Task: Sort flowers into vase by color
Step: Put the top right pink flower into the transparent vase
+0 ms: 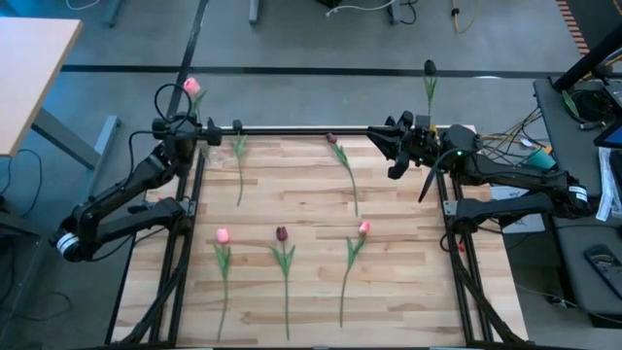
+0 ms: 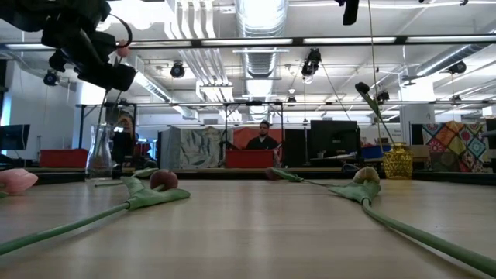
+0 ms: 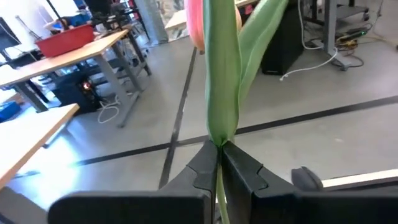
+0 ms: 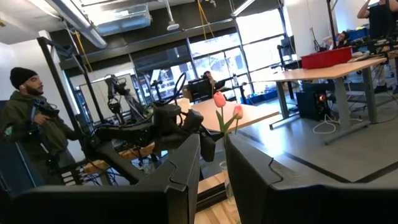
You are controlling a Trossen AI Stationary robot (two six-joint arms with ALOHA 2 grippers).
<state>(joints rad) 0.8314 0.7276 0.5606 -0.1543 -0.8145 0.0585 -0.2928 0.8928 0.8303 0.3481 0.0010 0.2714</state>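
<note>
My left gripper [image 1: 207, 131] is at the table's far left corner, shut on a pink tulip [image 1: 190, 86] whose head rises above it. My right gripper [image 4: 213, 163] hovers at the far right corner, open, with nothing between its fingers. Several tulips lie flat on the wood: a maroon one [image 1: 331, 139], a near-black one [image 1: 238, 146], and a near row of pink [image 1: 223, 235], maroon [image 1: 282, 233] and pink [image 1: 364, 228]. A dark tulip [image 2: 363, 89] stands by its stem in the yellow vase [image 2: 397, 161]. A glass vase [image 2: 101, 151] stands far left. My left gripper pinches the pink tulip's thin stem [image 3: 219, 148] between its two fingers, just below the base of the long leaf. The fingers lie about level, across the stem. The tulip is lifted clear of the table, its leaf and head rising above the fingers.
The table's black frame rails [image 1: 292, 129] run along its far edge and sides. A person [image 4: 31, 118] stands beyond the table's left side, and another [image 2: 265, 133] sits at a desk behind it. Bare wood [image 1: 292, 185] lies between the far and near flowers.
</note>
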